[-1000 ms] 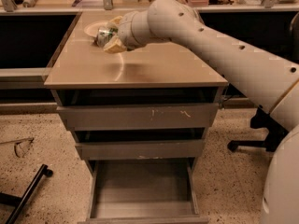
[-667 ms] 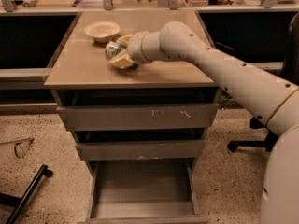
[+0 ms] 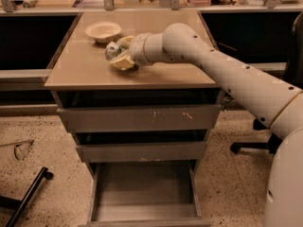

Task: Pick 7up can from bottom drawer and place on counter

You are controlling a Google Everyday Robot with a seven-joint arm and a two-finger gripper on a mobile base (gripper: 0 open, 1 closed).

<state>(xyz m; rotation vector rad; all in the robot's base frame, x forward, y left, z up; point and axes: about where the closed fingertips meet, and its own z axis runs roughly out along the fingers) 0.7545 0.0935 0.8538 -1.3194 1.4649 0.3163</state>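
My gripper (image 3: 118,55) is over the middle of the beige counter (image 3: 85,74), low and close to its surface. Its pale fingers (image 3: 124,62) are opening around the 7up can (image 3: 112,49), a small green and white can that pokes out to the left of them. Whether the can touches the counter top I cannot tell. The bottom drawer (image 3: 144,195) is pulled out below and its grey tray shows nothing inside. My white arm reaches in from the right.
A white bowl (image 3: 102,31) sits on the counter's far left part, just behind the can. The two upper grey drawers (image 3: 139,118) are shut. A black office chair base (image 3: 253,143) stands at the right and a black bar (image 3: 26,195) lies on the floor at left.
My gripper has carried the can from beside the bowl toward the front and middle of the counter and lowered it. The bowl has stayed in place.
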